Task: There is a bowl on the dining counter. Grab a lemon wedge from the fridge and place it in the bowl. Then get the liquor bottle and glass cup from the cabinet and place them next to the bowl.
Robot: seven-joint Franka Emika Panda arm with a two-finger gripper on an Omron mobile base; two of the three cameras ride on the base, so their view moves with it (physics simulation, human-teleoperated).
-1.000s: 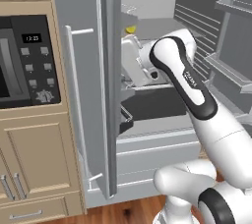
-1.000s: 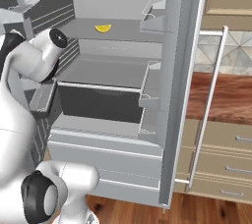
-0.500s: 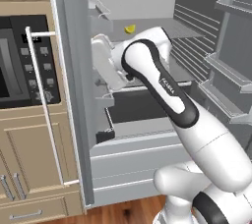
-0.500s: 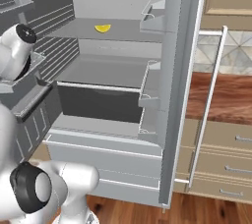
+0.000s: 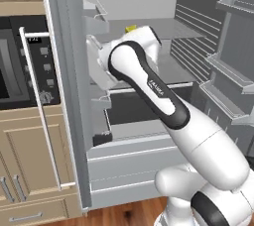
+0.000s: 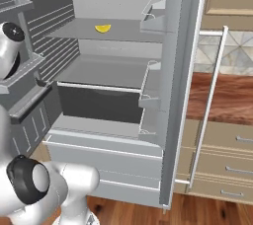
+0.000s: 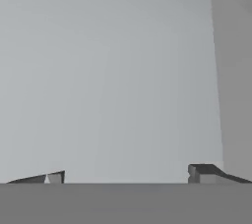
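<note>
One door of the fridge (image 6: 173,95) has swung wider, with the lemon wedge (image 6: 103,28) still on the upper shelf. Gripper (image 7: 133,175) fingers stand spread, holding nothing, so the reach comes next.

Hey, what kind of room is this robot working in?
A rendered home kitchen, most likely: an open fridge with a lemon wedge on its upper shelf, a built-in microwave set in wooden cabinets, and drawers under a wooden counter.

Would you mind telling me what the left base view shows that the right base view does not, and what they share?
The left base view alone has the microwave beside the fridge and the arm reaching inside. The right base view alone has the wooden counter with drawers under it. Both show the open fridge, its dark drawer, and the lemon wedge on the upper shelf.
</note>
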